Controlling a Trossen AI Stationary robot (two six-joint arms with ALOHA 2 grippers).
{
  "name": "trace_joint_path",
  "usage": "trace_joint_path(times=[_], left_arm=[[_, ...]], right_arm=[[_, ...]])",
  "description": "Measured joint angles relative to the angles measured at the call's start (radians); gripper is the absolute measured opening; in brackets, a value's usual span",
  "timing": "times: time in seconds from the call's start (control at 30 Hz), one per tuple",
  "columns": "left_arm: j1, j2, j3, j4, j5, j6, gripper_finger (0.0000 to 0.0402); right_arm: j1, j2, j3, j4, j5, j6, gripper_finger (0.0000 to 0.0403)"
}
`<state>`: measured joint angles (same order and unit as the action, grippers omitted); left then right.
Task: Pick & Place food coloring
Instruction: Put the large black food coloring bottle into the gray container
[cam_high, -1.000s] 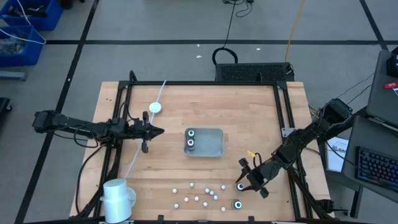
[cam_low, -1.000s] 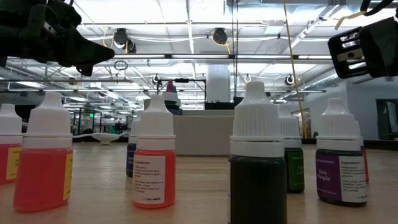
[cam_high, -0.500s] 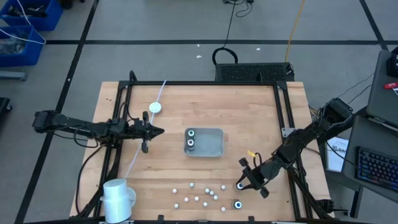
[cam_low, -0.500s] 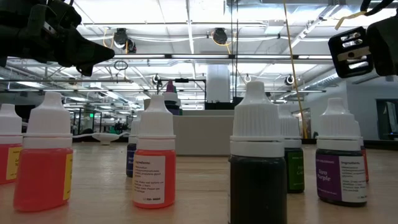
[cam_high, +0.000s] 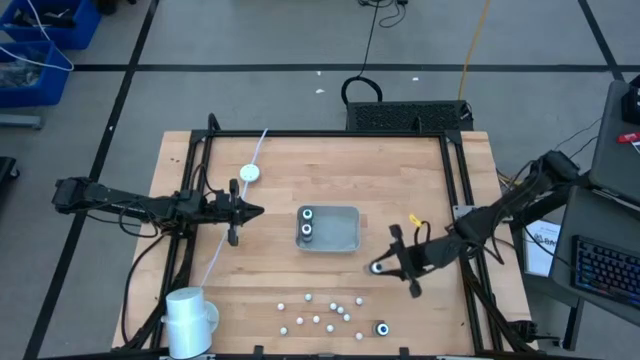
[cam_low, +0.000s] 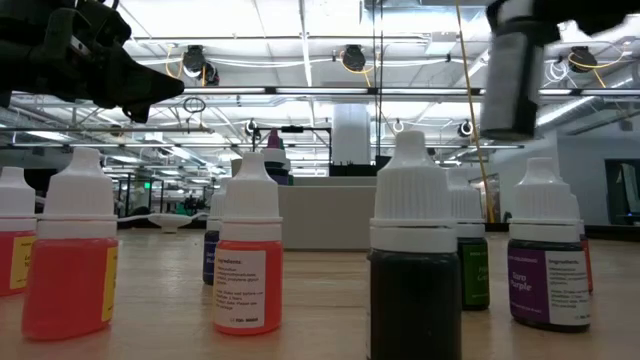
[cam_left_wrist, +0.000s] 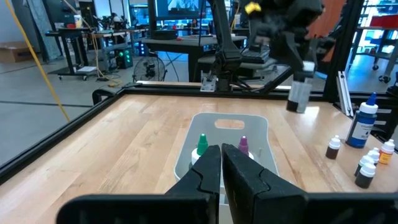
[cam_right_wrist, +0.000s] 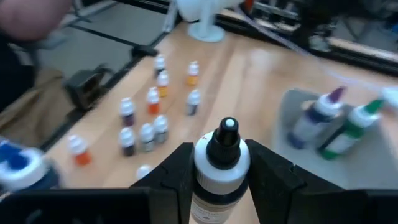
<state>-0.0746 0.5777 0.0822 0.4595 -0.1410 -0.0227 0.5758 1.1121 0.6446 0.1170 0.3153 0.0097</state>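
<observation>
My right gripper (cam_high: 386, 265) is shut on a small food coloring bottle (cam_right_wrist: 222, 163) with a white collar and a black tip. It holds the bottle in the air just right of the grey tray (cam_high: 345, 243). Two more bottles, one green-topped (cam_left_wrist: 201, 144) and one purple-topped (cam_left_wrist: 242, 145), stand upright in the tray. Another bottle (cam_high: 381, 328) stands on the table near the front edge. My left gripper (cam_high: 252, 211) is shut and empty, in the air left of the tray. My right gripper pinches the bottle's upper body (cam_right_wrist: 214, 177) between its two fingers (cam_right_wrist: 180, 169), one on each side. The bottle is lifted clear of the table. It hangs roughly upright below the gripper in the left wrist view (cam_left_wrist: 299, 97) and the low view (cam_low: 508, 72).
Several tiny bottles (cam_high: 322, 311) stand scattered near the front edge. A white cup (cam_high: 190, 318) stands at the front left. A white round disc (cam_high: 249, 172) on a white cord lies at the far left. A black frame (cam_high: 320, 133) runs around the table.
My right gripper has risen from the table near the front edge and gone toward the tray, taking one bottle with it. The bottle stood on the table and is now lifted clear. The other front bottle has stayed in place.
</observation>
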Motion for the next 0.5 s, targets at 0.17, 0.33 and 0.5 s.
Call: trace_joint_path(times=[0.17,0.33,0.5], left_arm=[[0.0,0.0,0.0,0.0,0.0,0.001,0.0021],[0.0,0.0,0.0,0.0,-0.001,0.001,0.0021],[0.0,0.0,0.0,0.0,-0.001,0.0,0.0021]], right_arm=[[-0.084,0.051,0.125,-0.039,-0.002,-0.07,0.0112],[-0.189,0.111,0.214,-0.029,-0.006,-0.081,0.0113],[-0.292,0.194,0.246,0.006,-0.058,-0.075,0.0111]])
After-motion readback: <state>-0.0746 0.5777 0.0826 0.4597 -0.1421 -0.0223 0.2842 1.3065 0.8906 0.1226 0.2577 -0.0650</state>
